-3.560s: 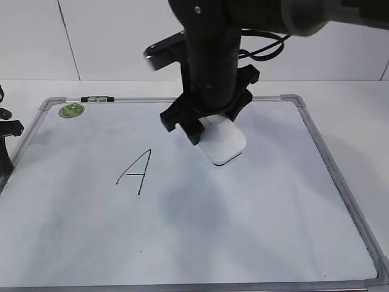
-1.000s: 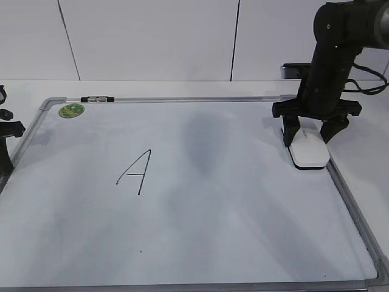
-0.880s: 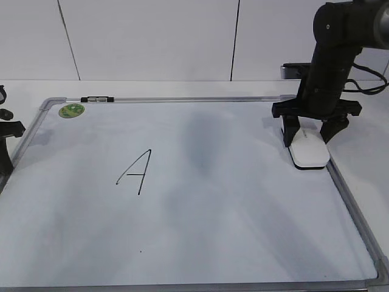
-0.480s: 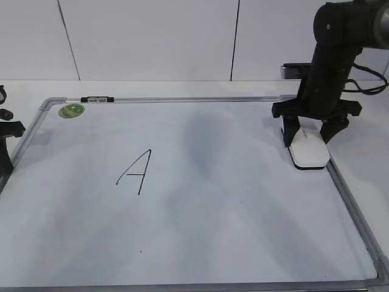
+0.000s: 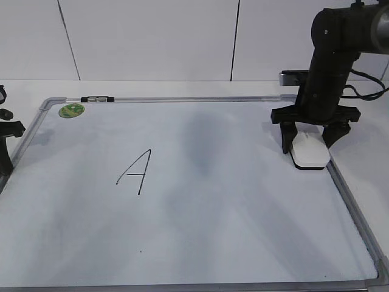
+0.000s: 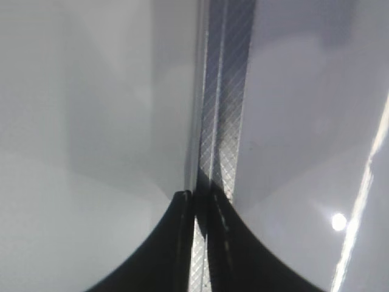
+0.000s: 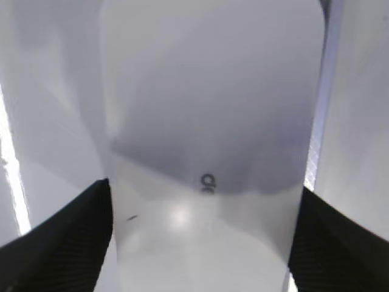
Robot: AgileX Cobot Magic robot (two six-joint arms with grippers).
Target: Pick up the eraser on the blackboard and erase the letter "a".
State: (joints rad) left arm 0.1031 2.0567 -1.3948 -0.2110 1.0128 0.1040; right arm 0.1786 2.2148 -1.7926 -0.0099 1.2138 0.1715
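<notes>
From outside, the eraser (image 5: pixel 310 152) lies on the blackboard (image 5: pixel 340 182) by its right edge; the right claw (image 5: pixel 312 141) stands wide open around it, holding nothing; only a big "A" (image 5: pixel 137 172) shows, so the rubbing looks done. Left wrist: the left claw (image 6: pixel 196 201) is pinched together, empty. Right wrist: small grey writing (image 7: pixel 208 181), too blurry to read.

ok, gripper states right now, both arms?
Left gripper: shut, holding nothing, over the blackboard frame.
Right gripper: open, jaws either side of the eraser, which lies on the board.
</notes>
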